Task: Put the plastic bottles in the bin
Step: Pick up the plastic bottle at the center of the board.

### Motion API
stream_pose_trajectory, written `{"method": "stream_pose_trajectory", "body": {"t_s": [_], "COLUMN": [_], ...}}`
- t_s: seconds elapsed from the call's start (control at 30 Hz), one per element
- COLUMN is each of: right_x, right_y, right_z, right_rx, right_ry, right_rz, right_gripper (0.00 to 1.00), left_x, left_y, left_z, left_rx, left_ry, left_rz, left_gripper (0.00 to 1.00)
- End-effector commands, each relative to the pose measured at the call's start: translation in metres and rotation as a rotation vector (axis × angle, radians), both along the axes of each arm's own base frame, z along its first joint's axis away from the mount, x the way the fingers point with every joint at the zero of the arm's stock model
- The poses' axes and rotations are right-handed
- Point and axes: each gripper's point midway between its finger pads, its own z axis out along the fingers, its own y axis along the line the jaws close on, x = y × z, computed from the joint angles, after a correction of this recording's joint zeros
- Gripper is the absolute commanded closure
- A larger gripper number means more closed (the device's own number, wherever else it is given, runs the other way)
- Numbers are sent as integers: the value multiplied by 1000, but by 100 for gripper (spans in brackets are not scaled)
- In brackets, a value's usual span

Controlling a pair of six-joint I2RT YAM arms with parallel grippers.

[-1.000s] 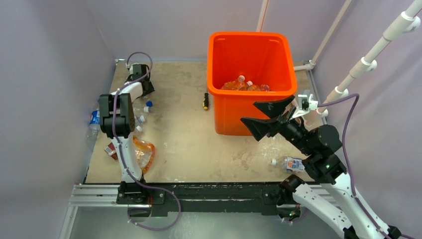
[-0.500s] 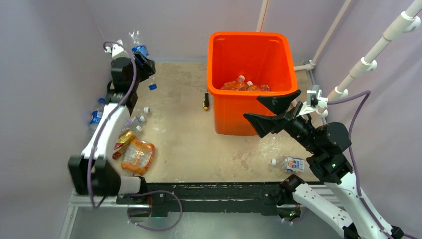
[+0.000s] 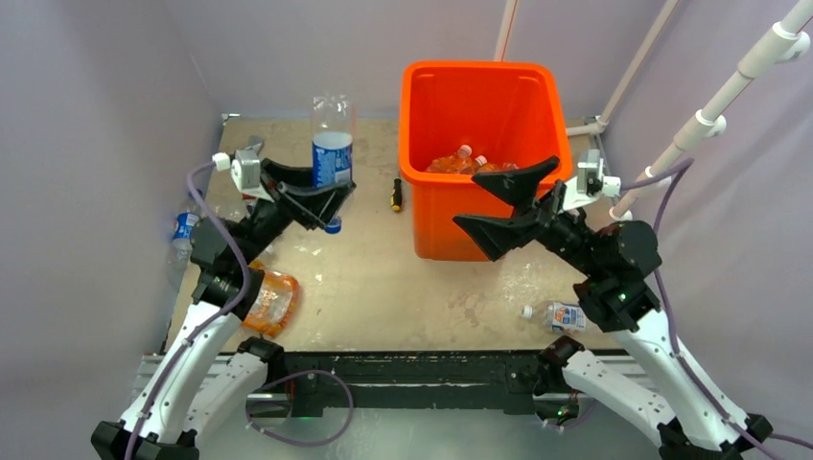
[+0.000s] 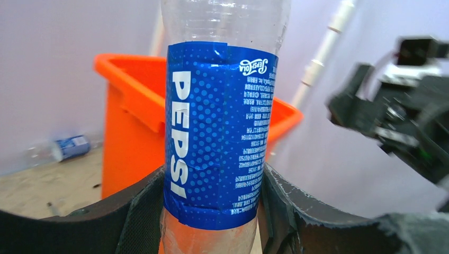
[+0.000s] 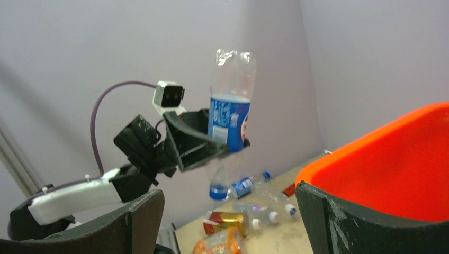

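Observation:
My left gripper (image 3: 329,198) is shut on a clear Pepsi bottle (image 3: 333,153) with a blue label. It holds the bottle upright, cap down, in the air left of the orange bin (image 3: 419,174). In the left wrist view the bottle (image 4: 217,132) fills the gap between the jaws, with the bin (image 4: 127,90) behind. My right gripper (image 3: 506,195) is wide open and empty in front of the bin's near right side. The right wrist view shows the held bottle (image 5: 229,119) and the bin's rim (image 5: 370,153). Several bottles (image 3: 475,165) lie inside the bin.
One bottle (image 3: 561,314) lies on the table by the right arm. Several more (image 3: 182,230) lie along the left wall, with an orange bag (image 3: 268,297) near the left arm. A small screwdriver (image 3: 395,195) lies left of the bin. White pipes (image 3: 709,115) run at the right.
My left arm has lifted the Pepsi bottle from the far left corner and swung it right, toward the bin. My right gripper has shifted slightly up and stayed open.

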Motion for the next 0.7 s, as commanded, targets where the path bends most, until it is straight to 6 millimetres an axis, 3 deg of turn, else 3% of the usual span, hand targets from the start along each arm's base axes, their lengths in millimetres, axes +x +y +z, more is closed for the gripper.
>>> {"method": "stream_pose_trajectory", "body": {"t_s": [0.0,0.1,0.3,0.47,0.67], "right_x": [-4,5,10,20,16], "right_y": [23,50,108,132,147], "right_z": [34,43,47,43,57], "right_rx": [53,49,44,77,113], "right_ry": [-79,-61,-55,-35,-65], "right_rz": [138,195,135,141,181], "right_gripper": [1,1,1,1,1], "left_x": [-57,-69,-82,-91,-89], "left_y": [-19,-21,-22,-25,-29], "left_z": [10,-2,-5,-8,-16], "left_rx": [35,46,22,17,23], "left_ry": [-192,-205,-222,-232,-206], "left_rz": [-233,-279,-306,-336,-338], "left_gripper": [70,71,73,74,75]}}
